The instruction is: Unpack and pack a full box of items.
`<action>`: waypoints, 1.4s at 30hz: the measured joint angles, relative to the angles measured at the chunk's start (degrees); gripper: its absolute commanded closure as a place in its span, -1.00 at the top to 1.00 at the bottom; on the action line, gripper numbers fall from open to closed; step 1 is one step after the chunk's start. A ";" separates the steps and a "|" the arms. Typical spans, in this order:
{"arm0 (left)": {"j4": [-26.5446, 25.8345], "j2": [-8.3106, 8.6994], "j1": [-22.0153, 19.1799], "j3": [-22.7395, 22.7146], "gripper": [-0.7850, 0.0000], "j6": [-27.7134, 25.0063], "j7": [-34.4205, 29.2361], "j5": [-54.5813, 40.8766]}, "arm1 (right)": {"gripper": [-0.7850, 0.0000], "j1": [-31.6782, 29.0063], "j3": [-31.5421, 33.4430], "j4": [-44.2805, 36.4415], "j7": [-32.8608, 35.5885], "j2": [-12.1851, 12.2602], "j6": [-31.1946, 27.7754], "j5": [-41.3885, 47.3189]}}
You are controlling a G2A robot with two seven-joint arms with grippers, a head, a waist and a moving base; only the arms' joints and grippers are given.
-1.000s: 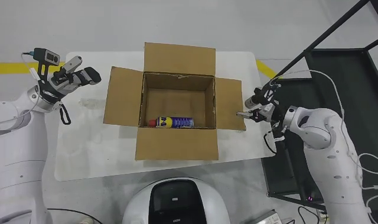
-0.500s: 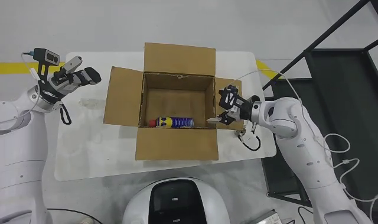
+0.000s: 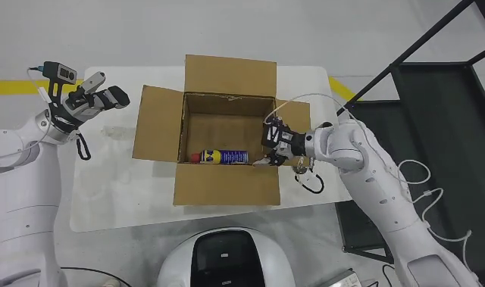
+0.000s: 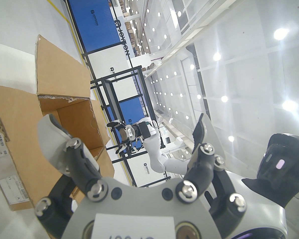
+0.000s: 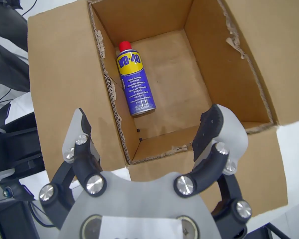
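Top view: box (image 3: 229,73) stood open on desk (image 3: 114,188); spray can (image 3: 223,157) lay inside along wall nearest robot, long axis side to side, cap toward left arm. Over box's right rim, just beside can's base, right pincer (image 3: 267,145) was held; left pincer (image 3: 112,90) was held well apart, near desk's left edge.
Left wrist view: jaws seen apart, nothing between.
Right wrist view: jaws apart, empty; can ahead, base end nearer; adjoining wall judged to crowd grasp.
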 measured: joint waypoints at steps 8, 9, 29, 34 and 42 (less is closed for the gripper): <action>0.00 0.00 0.00 0.00 1.00 0.00 0.00 0.00 | 1.00 14.66 -14.21 10.30 -1.69 -3.85 3.83 0.67; 0.00 0.00 0.00 0.00 1.00 0.00 0.00 0.00 | 1.00 15.86 -15.44 11.48 -1.71 -4.26 4.14 0.83; -0.59 0.16 0.67 -0.62 1.00 0.79 2.55 0.55 | 1.00 21.40 -22.55 18.73 -4.41 -7.07 8.97 -0.99; -1.33 0.65 1.84 -2.29 1.00 0.69 8.00 1.71 | 1.00 26.09 -28.18 23.78 -5.39 -9.52 6.76 -3.19; -1.32 0.66 1.86 -2.28 1.00 0.70 8.07 1.71 | 1.00 33.57 -38.10 37.77 -7.36 -15.92 5.29 -2.80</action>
